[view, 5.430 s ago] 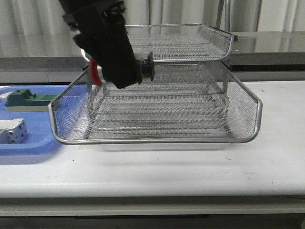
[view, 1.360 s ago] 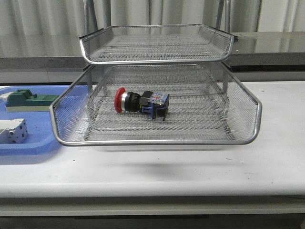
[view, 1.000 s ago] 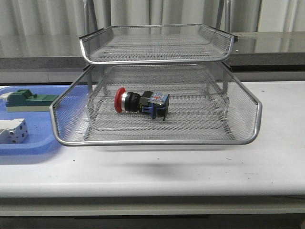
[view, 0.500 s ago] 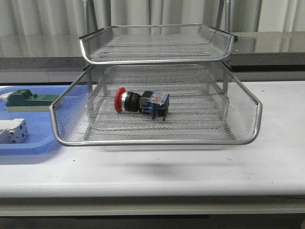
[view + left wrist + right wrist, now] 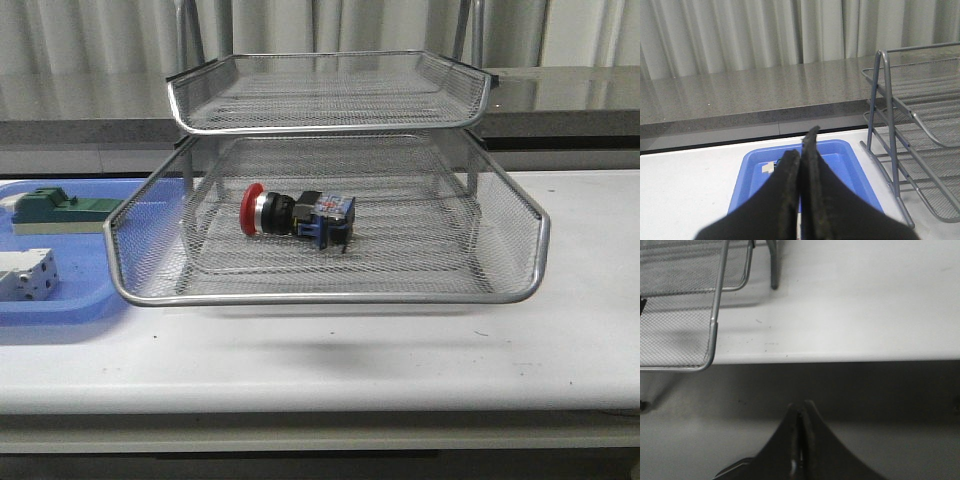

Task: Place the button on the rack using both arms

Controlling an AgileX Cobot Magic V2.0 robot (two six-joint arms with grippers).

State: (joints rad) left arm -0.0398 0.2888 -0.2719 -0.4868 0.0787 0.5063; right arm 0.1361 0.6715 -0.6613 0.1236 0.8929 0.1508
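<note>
The button [image 5: 296,216], with its red cap, black collar and blue-black body, lies on its side in the pulled-out middle tray of the silver wire rack [image 5: 330,296]. Neither arm shows in the front view. In the left wrist view my left gripper [image 5: 801,147] is shut and empty, held over the blue tray [image 5: 847,165], with the rack's side frame [image 5: 887,120] beside it. My right gripper [image 5: 800,407] is shut and empty, off the table's front edge, with the rack's tray corner [image 5: 714,340] some way from it.
A blue tray [image 5: 60,305] at the left of the table holds a green flat block [image 5: 55,210] and a white-grey block [image 5: 25,275]. A grey counter [image 5: 560,90] and curtains stand behind the rack. Floor [image 5: 690,440] lies below the table edge.
Several seconds ago the left arm held the button over the middle tray. It has since let go and pulled out of the front view. Over the last second nothing in the front view moved.
</note>
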